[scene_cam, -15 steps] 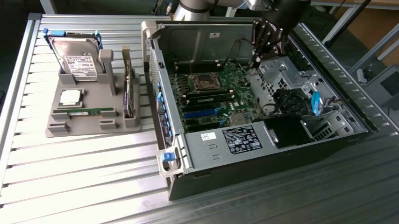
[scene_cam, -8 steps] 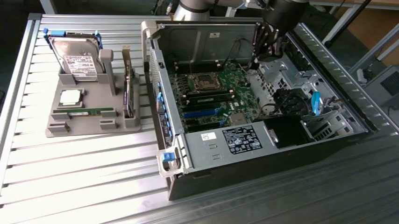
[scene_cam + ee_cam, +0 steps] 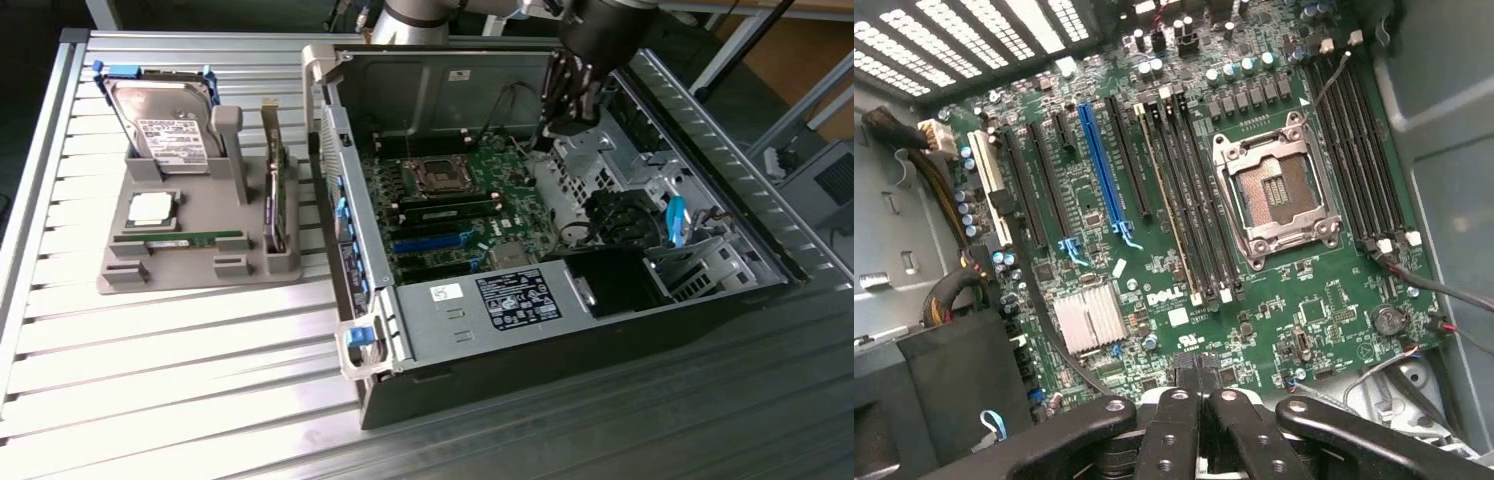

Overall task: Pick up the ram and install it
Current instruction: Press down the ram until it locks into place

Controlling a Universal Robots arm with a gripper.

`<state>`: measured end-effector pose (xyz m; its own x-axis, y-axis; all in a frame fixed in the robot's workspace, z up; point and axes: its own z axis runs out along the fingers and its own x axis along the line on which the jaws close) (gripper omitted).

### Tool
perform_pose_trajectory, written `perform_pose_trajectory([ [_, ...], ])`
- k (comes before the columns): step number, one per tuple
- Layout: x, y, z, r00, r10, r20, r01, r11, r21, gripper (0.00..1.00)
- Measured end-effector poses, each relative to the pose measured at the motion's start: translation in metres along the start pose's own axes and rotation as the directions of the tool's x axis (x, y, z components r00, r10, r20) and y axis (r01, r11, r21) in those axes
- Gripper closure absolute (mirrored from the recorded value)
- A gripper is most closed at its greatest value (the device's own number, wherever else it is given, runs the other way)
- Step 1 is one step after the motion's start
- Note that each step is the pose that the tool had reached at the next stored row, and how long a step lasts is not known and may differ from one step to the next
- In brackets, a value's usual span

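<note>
The ram [image 3: 187, 240] is a thin green stick with a white label, lying in the front groove of a grey holder [image 3: 200, 272] at the exterior view's left. My gripper [image 3: 567, 115] hangs over the back of the open computer case [image 3: 574, 335], far from the ram. Its fingers are shut together with nothing between them [image 3: 1199, 385]. Below it lies the green motherboard [image 3: 1154, 300] with black memory slots [image 3: 1199, 200] beside the open CPU socket [image 3: 1274, 190]. One slot seems to hold a thin board seen edge-on.
The holder also carries a hard drive [image 3: 167, 125], a square silver CPU chip [image 3: 150, 208] and an upright expansion card [image 3: 274, 190]. Cables [image 3: 954, 290], a silver heat sink [image 3: 1091, 318] and the case walls surround the motherboard. A slatted metal table [image 3: 174, 380] lies under everything.
</note>
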<state>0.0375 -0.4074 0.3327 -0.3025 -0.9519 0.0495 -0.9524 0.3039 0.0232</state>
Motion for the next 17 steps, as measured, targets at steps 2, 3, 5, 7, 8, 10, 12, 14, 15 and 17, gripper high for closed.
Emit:
perform_pose_trajectory([
  [2,-0.0001,0.0000,0.0006,0.9999,0.016,-0.0009,-0.016,0.9999,-0.0004,0.91],
  [3,-0.0001,0.0000,0.0009,0.9998,0.022,-0.0014,-0.022,0.9998,-0.0005,0.91],
  [5,-0.0001,0.0000,0.0014,0.9993,0.037,-0.0024,-0.037,0.9993,-0.0007,0.91],
  [7,-0.0001,-0.0001,0.0021,0.9984,0.057,-0.0038,-0.057,0.9984,-0.0011,0.91],
  [8,-0.0001,-0.0001,0.0024,0.9979,0.064,-0.0042,-0.064,0.9979,-0.0013,0.91],
  [10,-0.0001,-0.0001,0.0028,0.9970,0.077,-0.0047,-0.077,0.9970,-0.0016,0.91],
  [12,-0.0002,-0.0001,0.0038,0.9948,0.101,-0.0055,-0.101,0.9948,-0.0024,0.91],
  [14,-0.0003,-0.0001,0.0049,0.9917,0.128,-0.0060,-0.128,0.9917,-0.0033,0.91],
  [15,-0.0003,-0.0001,0.0056,0.9897,0.143,-0.0062,-0.143,0.9897,-0.0039,0.91],
  [17,-0.0003,-0.0002,0.0068,0.9851,0.172,-0.0069,-0.172,0.9851,-0.0049,0.91],
])
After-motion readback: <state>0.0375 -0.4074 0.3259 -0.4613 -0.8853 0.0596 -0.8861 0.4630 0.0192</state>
